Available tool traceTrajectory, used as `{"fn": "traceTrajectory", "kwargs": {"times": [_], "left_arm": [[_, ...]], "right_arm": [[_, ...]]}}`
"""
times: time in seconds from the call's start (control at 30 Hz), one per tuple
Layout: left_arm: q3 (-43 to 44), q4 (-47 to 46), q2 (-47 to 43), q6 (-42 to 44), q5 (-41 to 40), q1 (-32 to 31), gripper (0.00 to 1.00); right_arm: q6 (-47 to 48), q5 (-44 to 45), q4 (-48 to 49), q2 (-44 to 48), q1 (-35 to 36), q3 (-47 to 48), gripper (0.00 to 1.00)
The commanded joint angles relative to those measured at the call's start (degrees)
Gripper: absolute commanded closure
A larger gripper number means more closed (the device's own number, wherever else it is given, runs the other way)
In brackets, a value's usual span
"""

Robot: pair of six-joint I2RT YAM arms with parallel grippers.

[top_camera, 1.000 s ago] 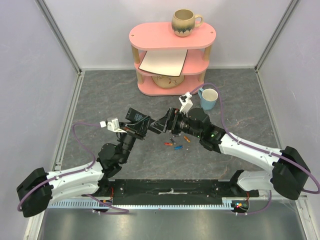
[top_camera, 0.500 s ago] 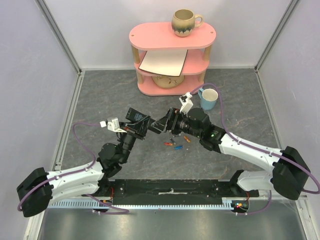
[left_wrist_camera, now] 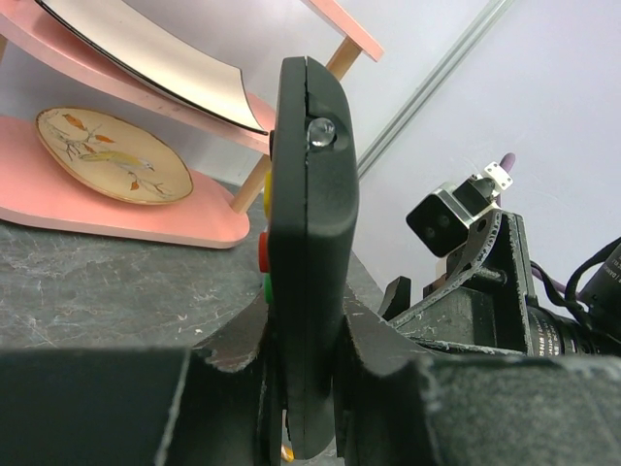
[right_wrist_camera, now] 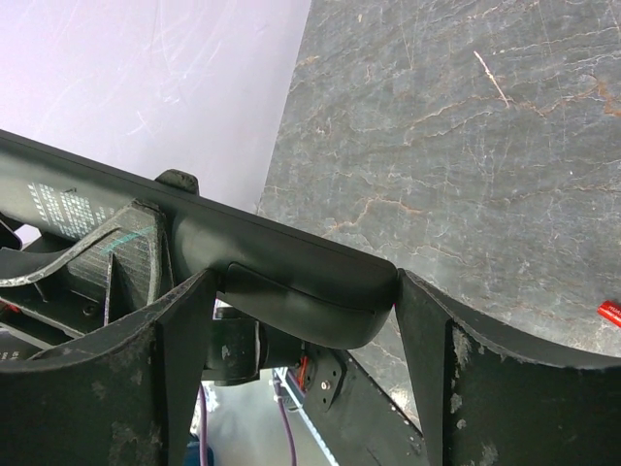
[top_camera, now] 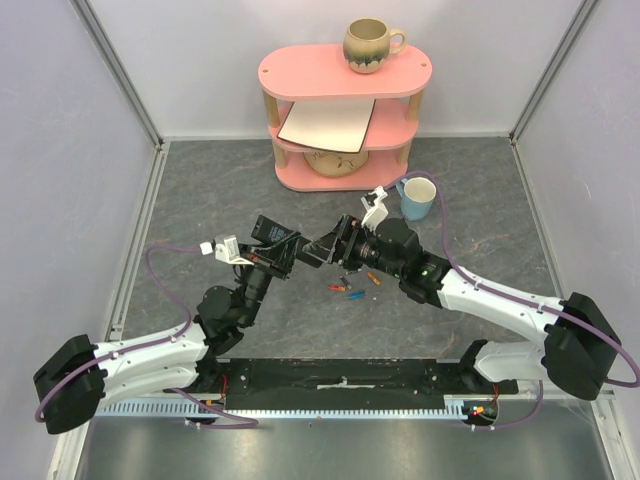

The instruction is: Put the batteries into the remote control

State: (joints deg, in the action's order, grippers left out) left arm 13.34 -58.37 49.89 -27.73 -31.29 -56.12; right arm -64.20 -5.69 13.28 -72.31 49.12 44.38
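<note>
Black plastic, smooth and stiff: the remote control (left_wrist_camera: 310, 214) stands on its edge, lifted off the tabletop (top_camera: 200, 200). My left hand (left_wrist_camera: 310, 388) pinches it across its thickness near the middle of its length (the coloured buttons (left_wrist_camera: 263, 252) peek out against one finger). My right hand (right_wrist_camera: 303, 283) is spread wide, one finger on each side of the remote's rounded far end. I cannot tell whether the pads touch the shell.

I judge the remote light and rigid, so it will not flex. The glossy casing could swivel in a pinch taken near the middle. The flat faces give the surest hold, and the back panel is where my right hand needs purchase.

Below my right arm the batteries (top_camera: 347, 290) lie loose on the tabletop, close together. They look tiny and round and likely to roll, so I would take each one across its middle.
</note>
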Motion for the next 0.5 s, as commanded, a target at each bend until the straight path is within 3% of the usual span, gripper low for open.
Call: {"fn": "traceTrajectory", "kwargs": {"times": [0.0, 0.23, 0.47], "left_arm": [[2.13, -4.12, 0.03, 1.53, 0.35, -0.31, 0.98], [1.69, -4.3, -0.14, 1.45, 0.44, -0.31, 0.98], [1.6, -4.65, -0.32, 1.45, 0.44, -0.31, 0.98]], "right_arm": [[-1.89, 3.32, 1.23, 1.04, 0.01, -1.31, 0.2], [-2.33, 3.76, 1.67, 0.6, 0.01, -1.4, 0.22], [-2.59, 3.85, 1.49, -0.02, 0.01, -1.49, 0.34]]}}
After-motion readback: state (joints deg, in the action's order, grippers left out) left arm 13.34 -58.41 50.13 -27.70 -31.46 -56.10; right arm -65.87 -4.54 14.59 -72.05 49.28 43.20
